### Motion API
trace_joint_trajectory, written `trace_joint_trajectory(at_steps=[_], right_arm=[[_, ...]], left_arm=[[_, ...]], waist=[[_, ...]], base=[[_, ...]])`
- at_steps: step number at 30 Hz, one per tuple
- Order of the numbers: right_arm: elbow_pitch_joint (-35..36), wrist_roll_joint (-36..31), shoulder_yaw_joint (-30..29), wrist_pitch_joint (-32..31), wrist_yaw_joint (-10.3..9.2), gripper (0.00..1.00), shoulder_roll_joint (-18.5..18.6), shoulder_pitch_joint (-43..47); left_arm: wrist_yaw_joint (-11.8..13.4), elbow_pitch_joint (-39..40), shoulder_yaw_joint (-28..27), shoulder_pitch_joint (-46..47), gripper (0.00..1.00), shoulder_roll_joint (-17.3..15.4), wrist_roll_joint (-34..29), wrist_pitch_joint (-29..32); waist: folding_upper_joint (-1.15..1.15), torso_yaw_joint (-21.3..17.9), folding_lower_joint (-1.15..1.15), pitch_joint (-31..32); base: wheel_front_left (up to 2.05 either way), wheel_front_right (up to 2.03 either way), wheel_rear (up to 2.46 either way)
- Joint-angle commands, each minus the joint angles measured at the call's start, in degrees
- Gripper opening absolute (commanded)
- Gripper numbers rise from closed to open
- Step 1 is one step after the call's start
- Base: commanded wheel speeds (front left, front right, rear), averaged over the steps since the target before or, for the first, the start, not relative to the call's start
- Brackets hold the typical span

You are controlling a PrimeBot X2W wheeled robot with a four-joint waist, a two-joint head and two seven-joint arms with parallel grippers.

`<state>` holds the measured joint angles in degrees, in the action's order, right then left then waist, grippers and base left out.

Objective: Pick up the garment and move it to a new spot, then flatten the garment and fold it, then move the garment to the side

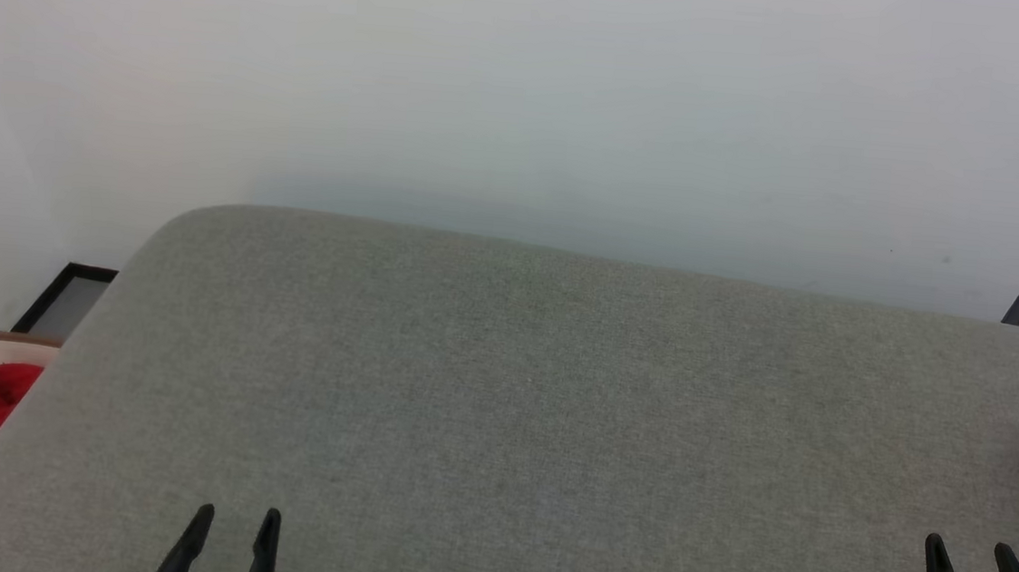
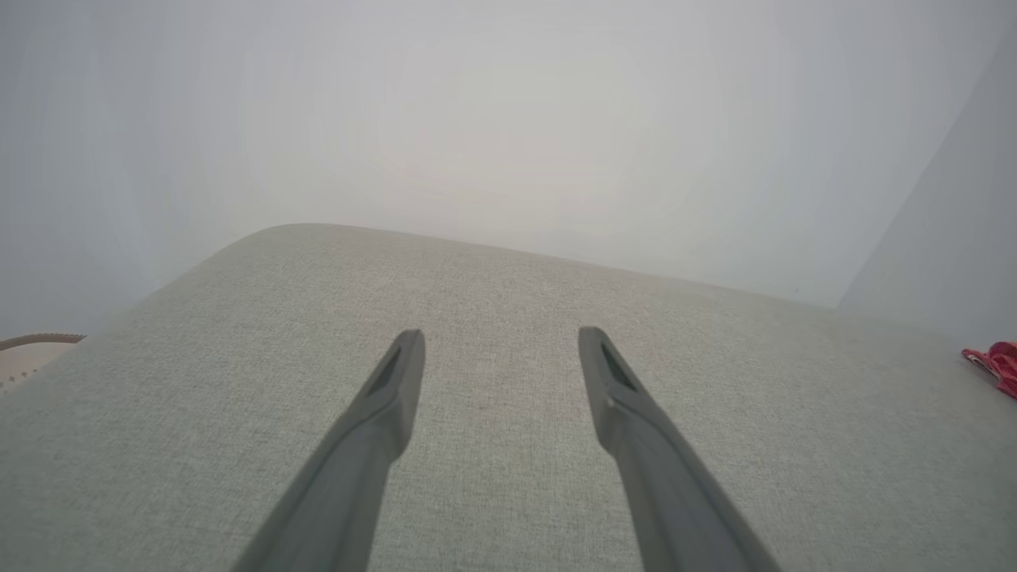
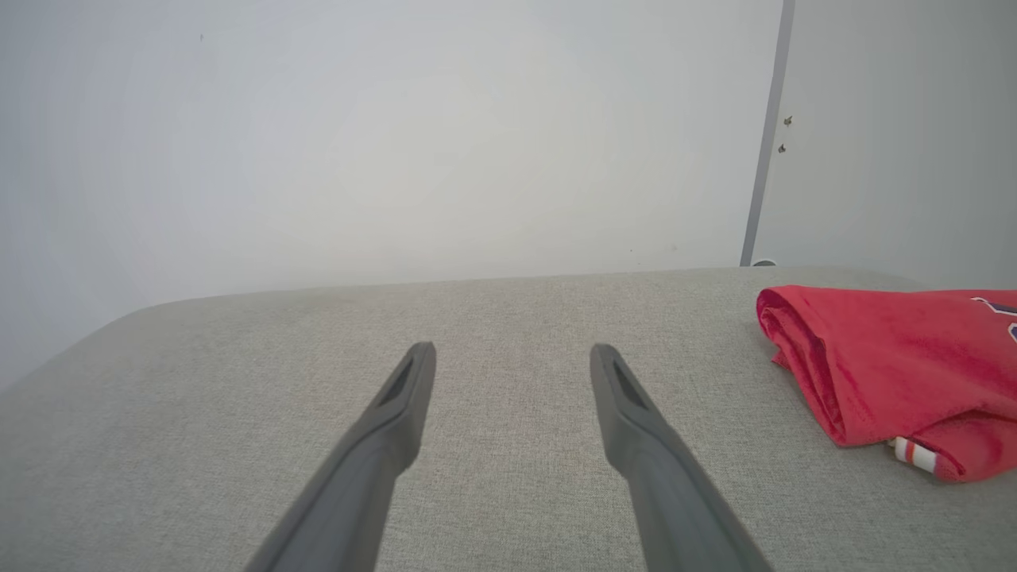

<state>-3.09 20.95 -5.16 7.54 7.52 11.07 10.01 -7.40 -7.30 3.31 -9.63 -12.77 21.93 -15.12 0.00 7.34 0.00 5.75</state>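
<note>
Your left gripper (image 1: 238, 512) and right gripper (image 1: 968, 543) both stand wide and empty above the grey cushion (image 1: 501, 394), the garment (image 3: 890, 373) lying bundled at its right edge, near the right gripper.

No readable text, label, brand, number or sign anywhere. On garment (image 3: 890, 357), right wrist view: sliver of dark, white-outlined mark at right picture edge, cut off by frame, too partial to read.

The head camera looks down, both wrist cameras low and forward, sharing the grey cushion (image 1: 499, 413).
</note>
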Motion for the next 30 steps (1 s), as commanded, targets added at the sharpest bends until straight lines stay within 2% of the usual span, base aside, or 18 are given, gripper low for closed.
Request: trace_joint_trajectory(at_steps=[1, 29, 30], right_arm=[[0.4, -0.3, -0.1, -0.1, -0.07, 1.0, -0.3, 0.5], [-0.1, -0.1, 1.4, 0.0, -0.07, 1.0, -1.1, -1.0], [-0.2, -0.3, 1.4, 0.0, 0.0, 0.0, -0.9, -0.4]], left_arm=[[-0.1, 0.2, -0.1, 0.0, 1.0, 0.0, -0.1, 0.0], [-0.1, -1.0, 0.9, -0.1, 1.0, 0.2, 1.3, 0.3], [0.0, -1.2, 0.9, 0.0, 0.0, 0.2, 1.4, 0.5]], waist=[[0.0, 0.0, 0.0, 0.0], [0.0, -0.9, 0.0, -0.1], [0.0, -0.9, 0.0, -0.1]], base=[[0.0, 0.0, 0.0], [0.0, 0.0, 0.0], [0.0, 0.0, 0.0]])
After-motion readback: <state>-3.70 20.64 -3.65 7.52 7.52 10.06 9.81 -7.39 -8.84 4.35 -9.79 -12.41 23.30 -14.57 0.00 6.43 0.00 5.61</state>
